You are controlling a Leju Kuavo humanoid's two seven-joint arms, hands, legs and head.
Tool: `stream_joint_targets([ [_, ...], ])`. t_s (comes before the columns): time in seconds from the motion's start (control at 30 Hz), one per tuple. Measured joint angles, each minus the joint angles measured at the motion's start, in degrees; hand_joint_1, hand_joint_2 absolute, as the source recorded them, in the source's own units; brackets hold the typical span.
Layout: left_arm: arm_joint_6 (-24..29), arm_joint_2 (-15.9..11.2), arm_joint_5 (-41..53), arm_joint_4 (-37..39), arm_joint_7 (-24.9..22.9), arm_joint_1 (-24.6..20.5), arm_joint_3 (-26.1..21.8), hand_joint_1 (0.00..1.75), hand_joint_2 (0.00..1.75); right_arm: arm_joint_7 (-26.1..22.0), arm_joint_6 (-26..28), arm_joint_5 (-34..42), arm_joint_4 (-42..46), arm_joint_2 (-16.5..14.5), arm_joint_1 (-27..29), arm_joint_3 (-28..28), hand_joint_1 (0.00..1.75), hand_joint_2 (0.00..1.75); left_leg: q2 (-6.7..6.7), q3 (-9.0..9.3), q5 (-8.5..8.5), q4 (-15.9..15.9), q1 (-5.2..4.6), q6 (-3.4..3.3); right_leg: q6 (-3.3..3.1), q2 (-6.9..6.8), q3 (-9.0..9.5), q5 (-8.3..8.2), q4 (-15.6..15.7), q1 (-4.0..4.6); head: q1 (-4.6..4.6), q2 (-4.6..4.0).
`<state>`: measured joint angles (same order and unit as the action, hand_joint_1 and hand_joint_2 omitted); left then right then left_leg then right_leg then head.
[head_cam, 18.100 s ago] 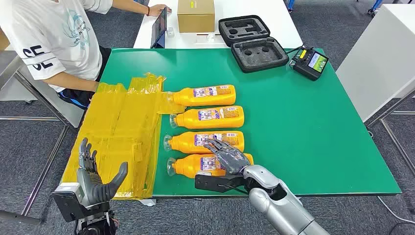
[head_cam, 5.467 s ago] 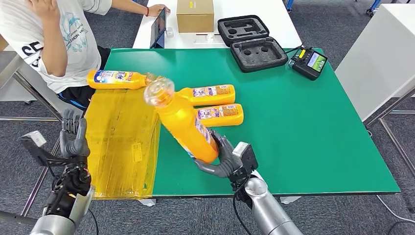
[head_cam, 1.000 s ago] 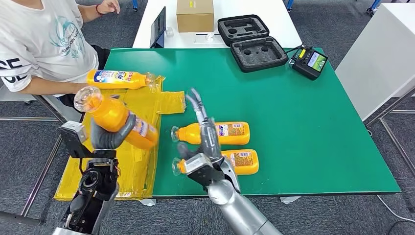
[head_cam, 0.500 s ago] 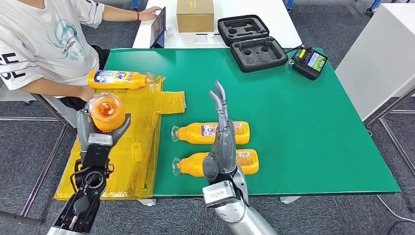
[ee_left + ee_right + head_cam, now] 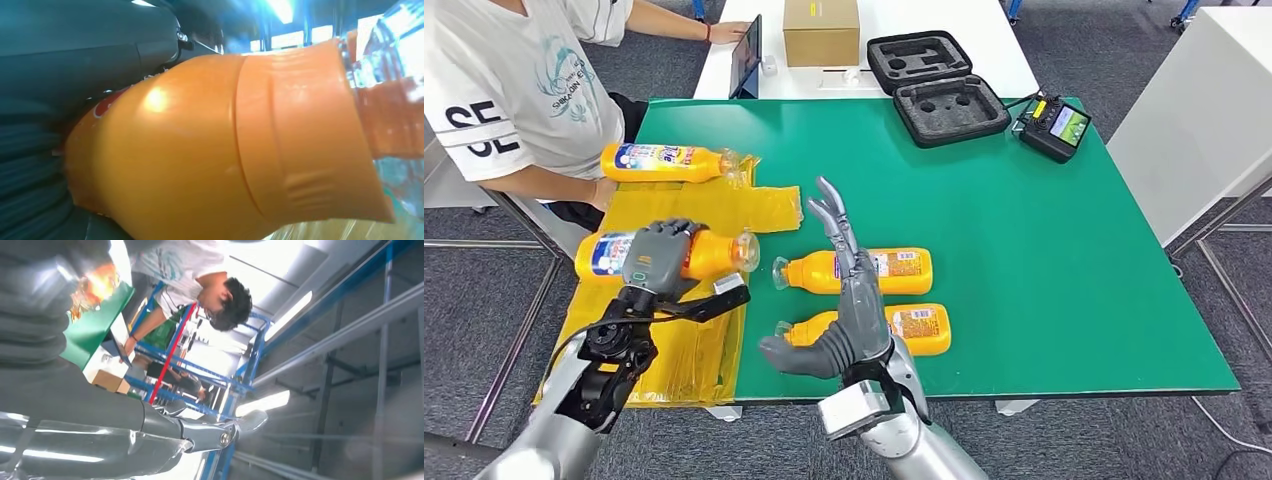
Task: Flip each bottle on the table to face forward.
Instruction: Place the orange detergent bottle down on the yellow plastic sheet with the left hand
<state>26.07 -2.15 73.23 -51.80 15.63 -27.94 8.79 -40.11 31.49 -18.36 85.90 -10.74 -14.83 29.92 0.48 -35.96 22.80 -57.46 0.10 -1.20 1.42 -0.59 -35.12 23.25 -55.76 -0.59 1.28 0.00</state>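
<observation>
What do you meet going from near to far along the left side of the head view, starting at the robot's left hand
Left hand gripping an orange plastic bottle over the yellow plastic sheet → second orange bottle with a blue-and-white label lying at the sheet's far end → dark tablet standing on the white table beyond.

The white T-shirt (image 5: pixel 509 80) of the person seated beside the surface carries large black letters "SE" on its sleeve; a teal printed emblem on its front is too small to read. The bottles (image 5: pixel 667 162) bear printed labels, and the handheld controller (image 5: pixel 1054 127) shows a lit screen, none of it legible
</observation>
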Motion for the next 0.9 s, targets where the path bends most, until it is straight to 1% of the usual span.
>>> stream_joint_targets([
  [0.1, -3.54, -0.71, 0.64, 7.83, -0.93, -2.54, 1.12, 1.75, 1.75, 0.00, -1.03, -0.35, -0.76, -0.40, -0.21, -0.14, 0.00, 1.75, -0.01, -0.01, 0.00, 0.00, 0.01, 0.00, 0.00, 0.00, 0.00, 0.00, -0.01, 0.00, 0.00, 0.00],
  [0.2, -5.75, -1.12, 0.30, 13.38, -1.06, -4.43, 1.60, 1.75, 1.75, 0.00, -1.51, -0.65, -1.46, -0.72, -0.30, -0.23, 0.00, 1.75, -0.01, -0.03, 0.00, 0.00, 0.01, 0.00, 0.00, 0.00, -0.01, 0.01, -0.01, 0.00, 0.00, 0.00],
  [0.4, -10.05, -1.43, -2.41, 19.39, -0.95, -8.12, 1.77, 1.75, 1.75, 0.00, -1.61, -0.88, -2.69, -0.86, -0.40, -0.26, 0.00, 1.75, -0.08, -0.04, 0.01, 0.02, 0.00, -0.01, 0.01, -0.03, 0.03, 0.02, 0.00, -0.01, -0.01, 0.00],
  [0.43, -10.87, -1.45, -3.10, 20.09, -0.95, -8.64, 1.66, 1.71, 1.75, 0.00, -1.53, -0.86, -2.89, -0.86, -0.42, -0.26, 0.00, 1.75, -0.08, -0.03, 0.01, 0.02, 0.00, -0.01, 0.01, -0.03, 0.04, 0.01, 0.00, -0.01, -0.01, 0.00],
  [0.53, -13.85, -1.45, -6.04, 21.60, -0.28, -9.83, 0.77, 1.13, 1.75, 0.00, -1.42, -0.84, -3.43, -0.86, -0.47, -0.26, 0.00, 1.75, -0.08, 0.00, -0.01, 0.02, -0.01, -0.01, 0.01, -0.03, 0.05, -0.01, 0.00, -0.01, -0.01, 0.00],
  [0.57, -14.88, -1.45, -7.17, 21.96, 0.12, -10.13, 0.35, 0.98, 1.75, 0.00, -1.42, -0.84, -3.59, -0.86, -0.48, -0.26, 0.00, 1.75, -0.08, 0.02, -0.02, 0.02, -0.01, -0.02, 0.02, -0.03, 0.07, -0.01, 0.00, -0.01, 0.00, 0.00],
  [0.6, -15.75, -1.45, -8.19, 22.22, 0.51, -10.40, -0.06, 0.98, 1.75, 0.00, -1.45, -0.84, -3.75, -0.86, -0.49, -0.26, 0.00, 1.75, -0.07, 0.03, -0.03, 0.02, 0.00, -0.02, 0.02, -0.03, 0.09, -0.01, 0.00, -0.01, 0.00, 0.00],
  [0.73, -18.54, -1.45, -11.12, 22.94, 1.86, -11.11, -1.66, 0.00, 1.75, 0.00, -1.56, -0.80, -4.36, -0.88, -0.50, -0.26, 0.00, 1.75, -0.06, 0.08, -0.03, 0.02, 0.01, -0.01, 0.01, -0.03, 0.11, -0.01, -0.01, 0.00, 0.01, 0.00],
  [0.8, -19.72, -1.45, -12.28, 23.25, 2.59, -11.24, -2.36, 0.00, 1.75, 0.00, -1.75, -0.56, -4.62, -0.88, -0.50, -0.26, 0.00, 1.75, -0.06, 0.08, -0.04, 0.02, 0.02, -0.01, 0.01, -0.03, 0.11, -0.01, -0.01, 0.00, 0.00, 0.00],
  [0.9, -22.48, -1.45, -15.05, 23.45, 4.44, -11.39, -3.48, 0.00, 0.44, 0.00, -2.34, 0.01, -5.03, -0.88, -0.50, -0.26, 0.00, 1.75, -0.07, 0.08, -0.04, 0.02, 0.02, 0.00, 0.01, -0.03, 0.13, -0.01, -0.01, 0.00, 0.00, 0.00],
])
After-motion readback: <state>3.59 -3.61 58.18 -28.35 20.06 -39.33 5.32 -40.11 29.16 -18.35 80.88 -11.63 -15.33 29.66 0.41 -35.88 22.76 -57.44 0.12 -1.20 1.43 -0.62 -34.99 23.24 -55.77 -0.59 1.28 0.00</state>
